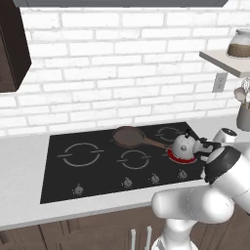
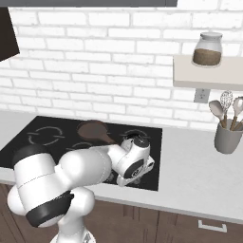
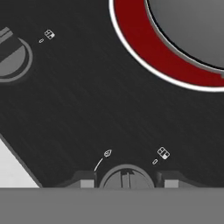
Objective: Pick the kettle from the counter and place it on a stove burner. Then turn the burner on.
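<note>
Two of my dark fingertips [image 3: 86, 180] stand apart, one on either side of a round grey knob [image 3: 127, 176] with a raised bar across it, so my hand [image 3: 127, 181] sits around that knob; I cannot tell whether the tips touch it. The knob is set in smooth black glass cooktop [image 1: 97, 173] with faint streaks and small white printed marks beside it. The kettle [image 1: 184, 145], rounded silver-grey metal with a black top knob, stands on the stove burner [image 1: 180, 157], whose ring glows red with a white edge. Just left of it lies a brown frying pan [image 1: 129, 135], its long handle reaching toward the kettle. The pale, smooth surface [image 1: 22, 166] runs around the cooktop. On it at the right stands a grey holder of utensils [image 2: 227, 135], and a glass jar [image 2: 207, 49] sits on the wall shelf [image 2: 209, 76] above
</note>
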